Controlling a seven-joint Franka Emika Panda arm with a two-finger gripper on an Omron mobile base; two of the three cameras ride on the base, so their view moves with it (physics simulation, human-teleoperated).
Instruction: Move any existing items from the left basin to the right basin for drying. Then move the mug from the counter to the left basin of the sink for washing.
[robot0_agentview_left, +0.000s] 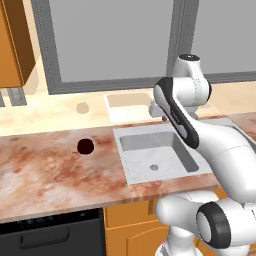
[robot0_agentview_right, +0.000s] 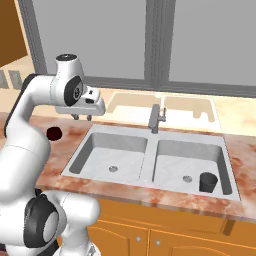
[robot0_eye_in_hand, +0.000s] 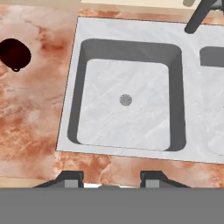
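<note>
High over left basin (robot0_agentview_right: 111, 159), pincer (robot0_agentview_right: 81, 116) parted

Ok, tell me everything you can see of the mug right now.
The mug is small, round and dark maroon-red with a near-black inside; a small handle shows at its lower edge in the hand view. It stands upright and alone on the marbled reddish-brown counter, left of the left basin and clear of the sink's rim. Nothing touches it but the counter; the gripper hangs apart from it, over the left basin.
</note>
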